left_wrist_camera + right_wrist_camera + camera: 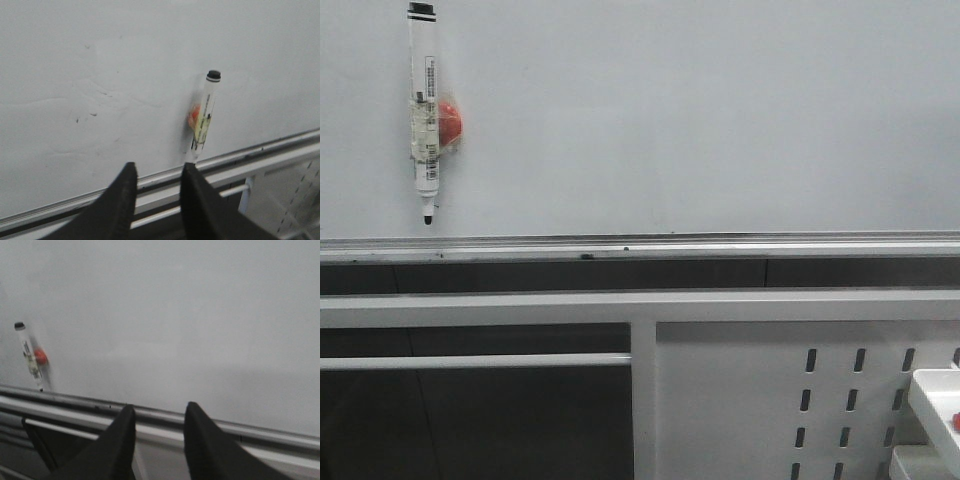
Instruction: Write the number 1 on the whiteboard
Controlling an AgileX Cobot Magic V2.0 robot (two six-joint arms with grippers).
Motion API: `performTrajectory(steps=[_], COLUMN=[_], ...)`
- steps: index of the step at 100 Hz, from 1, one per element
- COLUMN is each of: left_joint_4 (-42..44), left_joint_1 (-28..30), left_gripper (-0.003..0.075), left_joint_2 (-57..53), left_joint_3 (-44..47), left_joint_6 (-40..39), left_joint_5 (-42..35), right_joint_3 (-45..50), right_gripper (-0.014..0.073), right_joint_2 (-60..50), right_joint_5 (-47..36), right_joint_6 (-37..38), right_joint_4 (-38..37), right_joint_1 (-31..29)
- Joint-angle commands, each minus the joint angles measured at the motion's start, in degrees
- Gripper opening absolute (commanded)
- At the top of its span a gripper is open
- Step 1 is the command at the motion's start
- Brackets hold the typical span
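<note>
Front view: whiteboard (700, 120) pale, unmarked; marker (424, 110) stuck upright, tip down.

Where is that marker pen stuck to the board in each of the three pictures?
Front view: the marker pen hangs upright at upper left of the whiteboard, tip down.
Left wrist view: marker pen right of centre, just above the silver rail.
Right wrist view: marker pen far left, small.
Shared landmark: the red blob beside the pen's barrel.

Bare whiteboard (700, 110), marker (424, 110) stuck upright at left
</note>
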Motion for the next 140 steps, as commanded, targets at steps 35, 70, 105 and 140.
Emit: performTrajectory(steps=[35, 70, 105, 140], left_joint_4=[7.6, -4.4, -4.6, -9.3], left_joint_1=[-16.1, -21.7, -27.4, -27.9], left_gripper=[0.029, 0.0393, 0.0393, 0.039], left_joint_2=[22.7, 33.3, 42.7, 51.1], left_joint_3=[-3.2, -2.4, 0.1, 0.1], left_joint_6=[0.9, 0.8, 0.7, -10.1], left_joint_5=[-11.1, -32.2, -49.3, -57.6], right_joint_3=[-2.2, -2.2, -2.1, -2.1], right_gripper=[0.0328, 0.0328, 0.0328, 0.0328], right_joint_2=[4.2, 4.2, 4.2, 4.2], right_joint_5=[1.5, 2.2, 2.2, 2.1], right_joint_6=[-5.7, -5.7, -5.7, -5.7], right_joint_4=[-0.2, -0.3, -0.4, -0.4], right_joint_1=[-0.2, -0.2, -0.2, -0.2])
